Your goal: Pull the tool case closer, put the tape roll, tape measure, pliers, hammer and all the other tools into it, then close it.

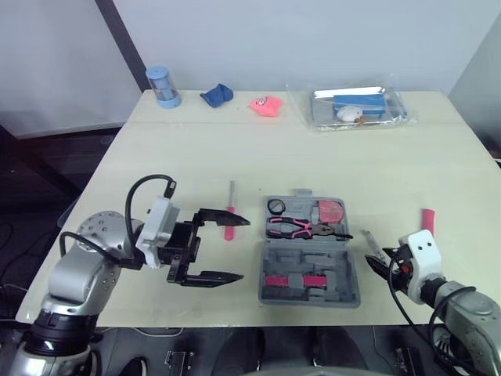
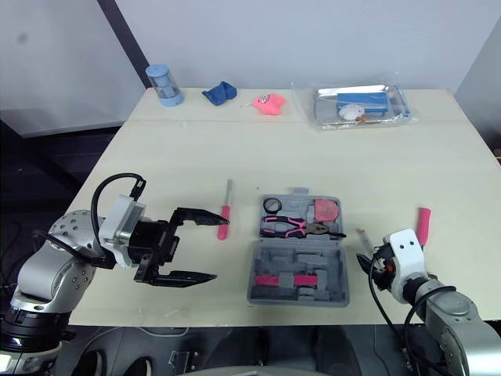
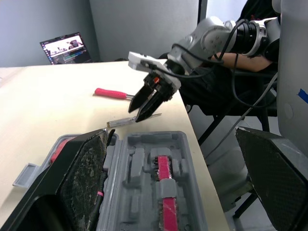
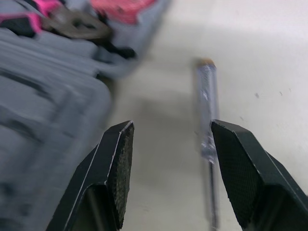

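Nearest, by the front edge of the worktop (image 1: 188, 157), the right hand (image 4: 169, 127) is seen lowered over a slim clear-handled screwdriver (image 4: 206, 98). Its fingers are parted moderately and nothing is gripped; the shaft lies between them, closer to one pad. The screwdriver is judged light, rigid and smooth, so it may roll or slip, and it would best be taken across the thicker handle. The left hand (image 1: 244, 249) is held wide open and empty, just left of the tool case (image 1: 344, 294). The case lies open and flat between the two hands. It is hard plastic, probably light enough to slide, and could be dragged by its wall. Pliers (image 1: 293, 228) are already seated in its far half. A pink screwdriver (image 1: 230, 218) lies just beyond the left hand, and a pink-handled tool (image 1: 427, 220) beyond the right. Little room is left between case and front edge, while open worktop is offered on both sides. Along the far edge, a blue canister (image 1: 162, 86) and a clear bag (image 1: 356, 108) are set well apart.
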